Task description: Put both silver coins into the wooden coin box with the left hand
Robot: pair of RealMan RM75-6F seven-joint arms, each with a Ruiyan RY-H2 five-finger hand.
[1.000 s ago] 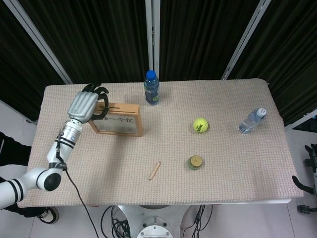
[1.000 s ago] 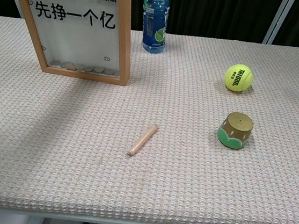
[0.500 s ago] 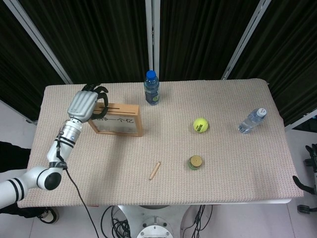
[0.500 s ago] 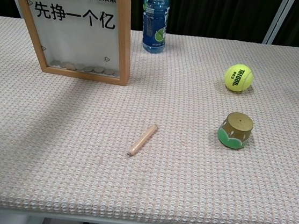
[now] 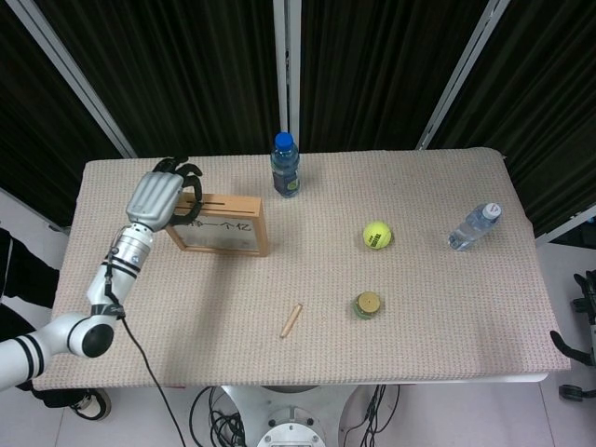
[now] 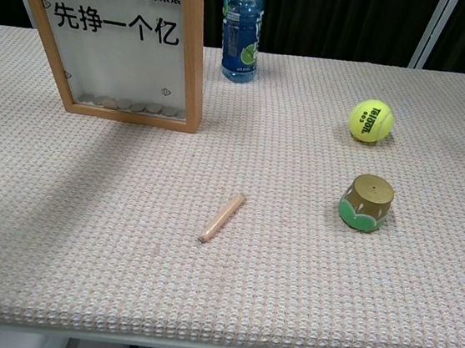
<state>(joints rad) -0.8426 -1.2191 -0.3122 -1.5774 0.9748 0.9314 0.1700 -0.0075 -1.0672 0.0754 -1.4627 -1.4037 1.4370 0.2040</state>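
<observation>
The wooden coin box point(image 5: 222, 226) stands upright at the back left of the table, its glass front point(image 6: 121, 44) printed with characters. Several coins point(image 6: 131, 105) lie along its bottom inside. My left hand point(image 5: 160, 194) hovers at the left end of the box's top edge, fingers point(image 5: 189, 171) curled down over the slot. Any coin between the fingers is hidden, and no loose silver coin shows on the table. At the far right edge, a dark shape point(image 5: 586, 296) looks like my right hand, mostly cut off.
A blue-capped bottle point(image 5: 285, 166) stands just right of the box. A tennis ball point(image 5: 376, 235), a small gold-topped green pot point(image 5: 369, 304), a wooden stick point(image 5: 291, 320) and a standing clear bottle point(image 5: 473, 226) are spread over the woven table mat point(image 5: 419, 354).
</observation>
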